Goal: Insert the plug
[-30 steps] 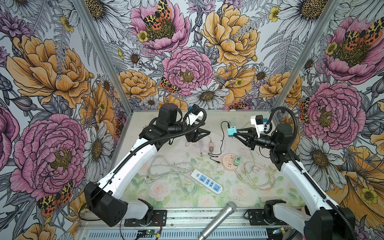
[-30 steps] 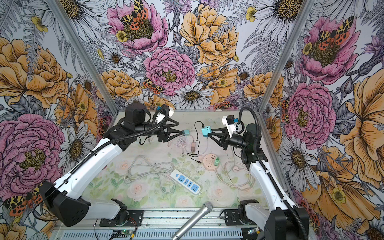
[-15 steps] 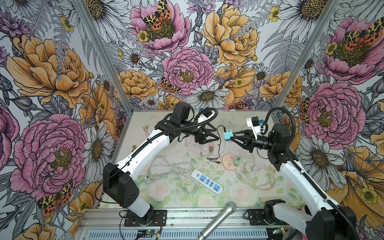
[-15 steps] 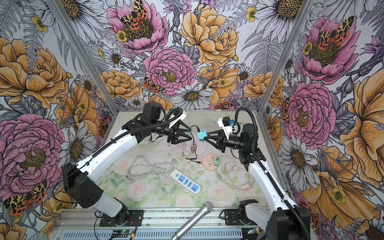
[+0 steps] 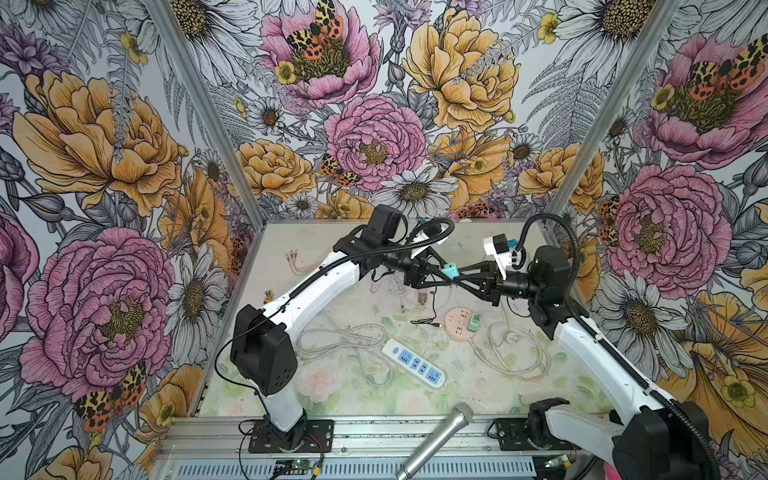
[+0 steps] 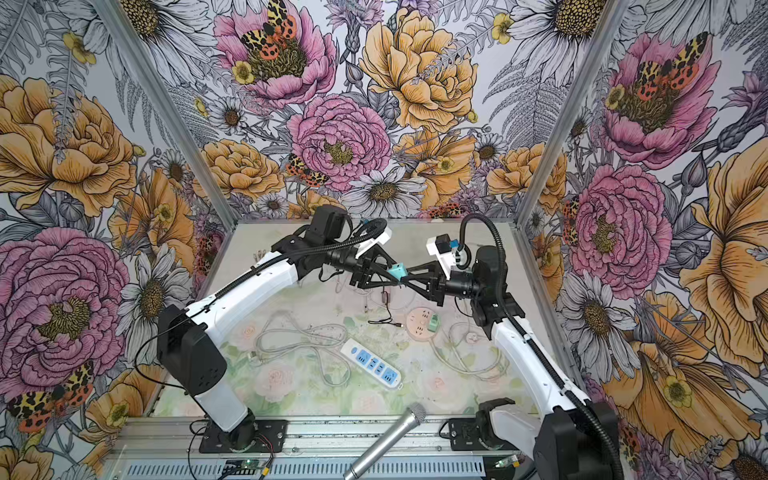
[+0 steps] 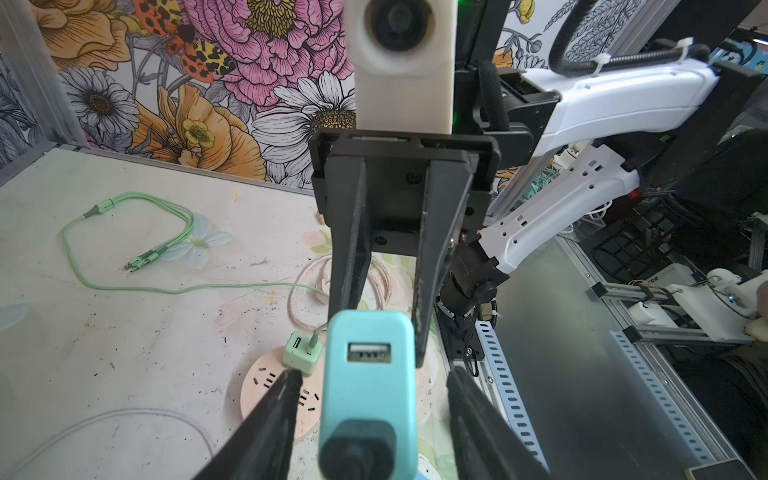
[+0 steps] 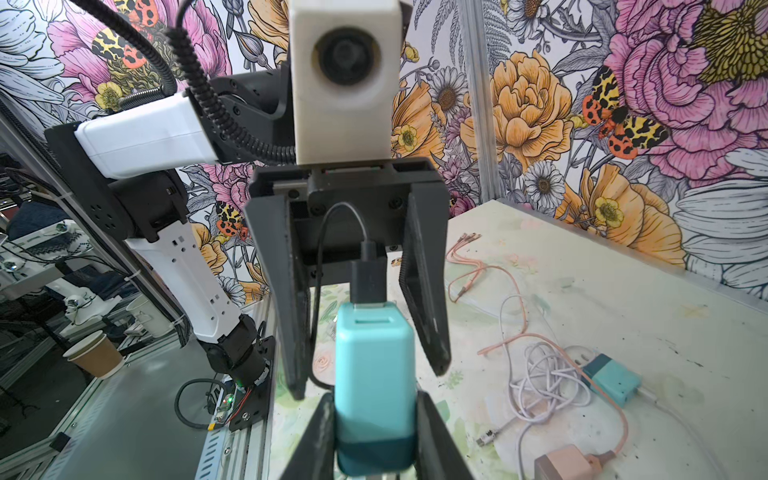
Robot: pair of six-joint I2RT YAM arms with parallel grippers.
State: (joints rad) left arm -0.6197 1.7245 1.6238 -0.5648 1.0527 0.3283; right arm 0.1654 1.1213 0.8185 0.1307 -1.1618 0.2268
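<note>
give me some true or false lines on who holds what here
1. The right gripper clamps the teal charger block between its fingers. True.
2. The left gripper is shut tight on the black USB plug. False: its fingers stand apart on either side, with gaps.
3. The white power strip with blue sockets lies flat on the table. True.
4. The round pink socket disc has nothing plugged in. False: a small green charger cube sits in it.
5. The teal charger block rests on the table. False: it is held in the air.

Overhead pair; opposed close-ups of charger (image 7: pixel 368 395)
</note>
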